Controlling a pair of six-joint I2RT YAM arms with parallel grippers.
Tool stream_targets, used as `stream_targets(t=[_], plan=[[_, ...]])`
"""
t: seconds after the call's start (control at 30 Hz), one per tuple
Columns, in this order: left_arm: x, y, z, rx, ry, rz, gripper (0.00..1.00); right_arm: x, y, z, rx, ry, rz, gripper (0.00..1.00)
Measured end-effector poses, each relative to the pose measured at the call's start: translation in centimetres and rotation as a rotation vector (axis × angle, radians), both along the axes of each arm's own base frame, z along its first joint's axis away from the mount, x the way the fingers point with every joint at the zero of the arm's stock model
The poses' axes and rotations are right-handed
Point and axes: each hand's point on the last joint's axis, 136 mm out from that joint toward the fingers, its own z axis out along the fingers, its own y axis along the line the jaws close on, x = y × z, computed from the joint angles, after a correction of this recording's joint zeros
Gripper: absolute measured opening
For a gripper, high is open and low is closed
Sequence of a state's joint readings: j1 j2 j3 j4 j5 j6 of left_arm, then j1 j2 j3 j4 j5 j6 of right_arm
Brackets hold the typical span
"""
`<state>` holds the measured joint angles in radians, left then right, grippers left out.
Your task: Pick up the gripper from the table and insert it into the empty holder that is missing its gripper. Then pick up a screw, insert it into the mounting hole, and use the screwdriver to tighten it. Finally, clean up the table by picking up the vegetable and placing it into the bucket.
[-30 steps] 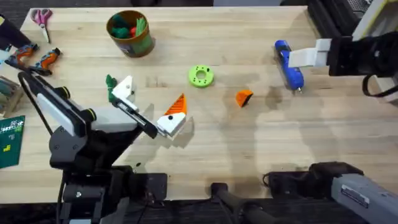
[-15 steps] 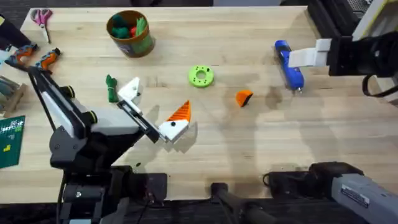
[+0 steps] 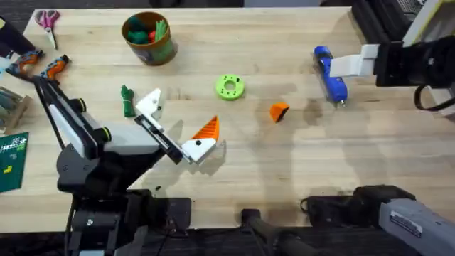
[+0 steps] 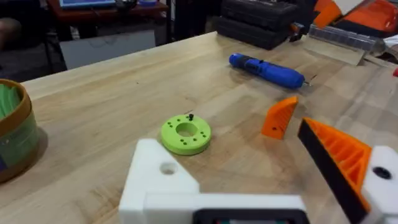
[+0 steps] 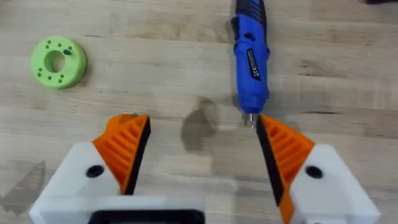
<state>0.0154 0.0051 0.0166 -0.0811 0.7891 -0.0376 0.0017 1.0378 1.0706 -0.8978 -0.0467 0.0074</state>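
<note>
The loose orange gripper lies mid-table, right of the left arm's fingers. My left gripper stands open low over the table. One of its fingers is the plain white holder; the other carries an orange wedge. The dark green vegetable lies just left of the holder. At the back right lies the blue screwdriver, with my open right gripper over its tip end. The bucket stands at the back left.
A bright green ring lies behind the table's middle, a small black screw at its rim. Scissors, orange-handled tools and a green card line the left edge.
The left gripper has shifted a little to the right and toward the front edge, away from the vegetable. The right arm has not moved.
</note>
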Motion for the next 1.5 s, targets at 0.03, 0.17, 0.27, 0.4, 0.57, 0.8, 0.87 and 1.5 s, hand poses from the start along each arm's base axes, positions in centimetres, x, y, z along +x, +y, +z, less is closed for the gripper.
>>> stream_targets(t=[0.03,0.17,0.27,0.4,0.57,0.8,0.87,1.5], plan=[[0.0,0.0,0.0,0.0,0.0,0.0,0.975,0.0,0.0,0.0,0.0,0.0,0.0,0.993],[0.0,0.0,0.0,0.0,0.001,0.0,0.975,-0.3,0.2,-0.2,0.012,0.016,0.003,0.993],[0.0,0.0,0.0,0.0,0.001,-0.001,0.975,-0.9,1.1,-0.4,0.053,0.039,0.037,0.993],[0.0,0.0,0.0,0.0,0.0,-0.001,0.975,-1.0,2.7,-0.3,0.09,0.04,0.096,0.993],[0.0,0.0,0.0,0.0,0.0,-0.001,0.975,-1.1,5.8,-1.5,0.103,0.096,0.196,0.993],[0.0,0.0,0.0,0.0,0.001,-0.001,0.975,-1.9,10.6,-4.9,0.05,0.231,0.331,0.994],[0.0,0.0,0.0,0.0,0.001,0.0,0.975,-2.3,11.6,-5.4,0.021,0.241,0.365,0.993],[0.0,0.0,0.0,0.0,0.001,-0.001,0.975,-2.4,12.7,-12.1,-0.163,0.447,0.443,0.993]])
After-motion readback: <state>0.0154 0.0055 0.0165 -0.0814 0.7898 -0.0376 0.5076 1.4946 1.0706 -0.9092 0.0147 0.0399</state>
